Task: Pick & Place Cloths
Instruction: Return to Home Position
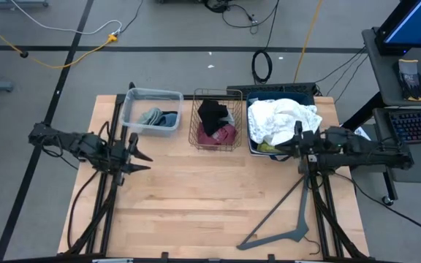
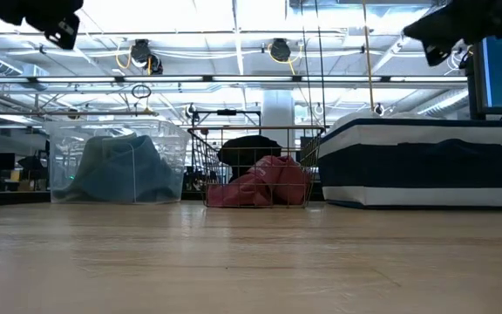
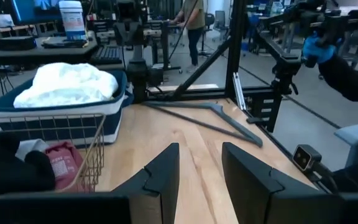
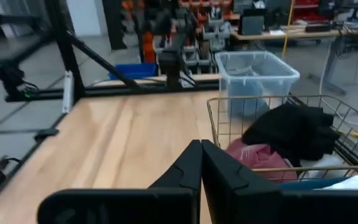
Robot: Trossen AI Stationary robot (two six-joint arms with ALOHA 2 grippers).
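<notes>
Wooden table [image 1: 196, 197]: along its far edge we count three containers.

1. White cloth [image 1: 280, 117], heaped in the navy-and-white striped laundry bin [image 2: 425, 166] on the right. We note a yellow cloth [image 1: 267, 147] showing at the bin's near rim.
2. Black cloth [image 1: 212, 113] over maroon-pink cloth [image 1: 224, 134], in the middle wire basket [image 1: 194, 117].
3. Teal-blue cloth [image 1: 169, 120] beside light grey cloth [image 1: 150, 116], in the transparent bin [image 1: 152, 92] on the left.
4. Grey hanger [image 1: 287, 219], flat on the table's near right.
5. Left gripper [image 3: 199, 149], above the table's left side near the transparent bin, fingers apart, empty.
6. Right gripper [image 4: 201, 144], beside the laundry bin's near edge. We see its fingers together, holding nothing.
</notes>
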